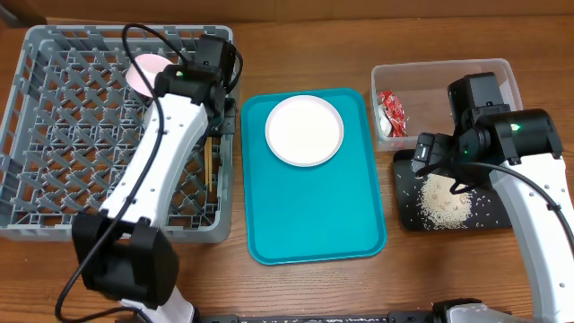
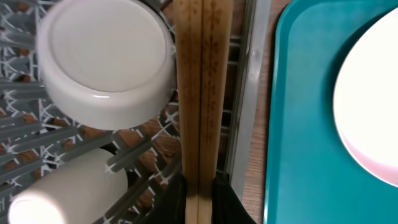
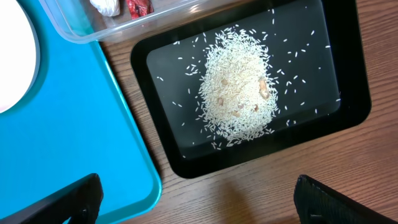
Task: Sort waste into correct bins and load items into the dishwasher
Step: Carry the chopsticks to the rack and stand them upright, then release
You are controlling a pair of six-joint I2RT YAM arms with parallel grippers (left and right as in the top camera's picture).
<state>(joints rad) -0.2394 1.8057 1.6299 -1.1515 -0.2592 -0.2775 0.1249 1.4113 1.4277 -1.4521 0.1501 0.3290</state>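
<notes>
Left wrist view: left gripper (image 2: 200, 200) pinched on the wooden chopsticks (image 2: 200, 93) along the dish rack's (image 1: 54, 135) right edge, beside a grey-white bowl (image 2: 106, 62). Right gripper (image 3: 198, 202) spread wide above the black tray (image 3: 351, 118), rice pile (image 3: 239, 93) at its centre; white plate (image 1: 304, 130) at the teal tray's (image 1: 314, 215) far end.
</notes>
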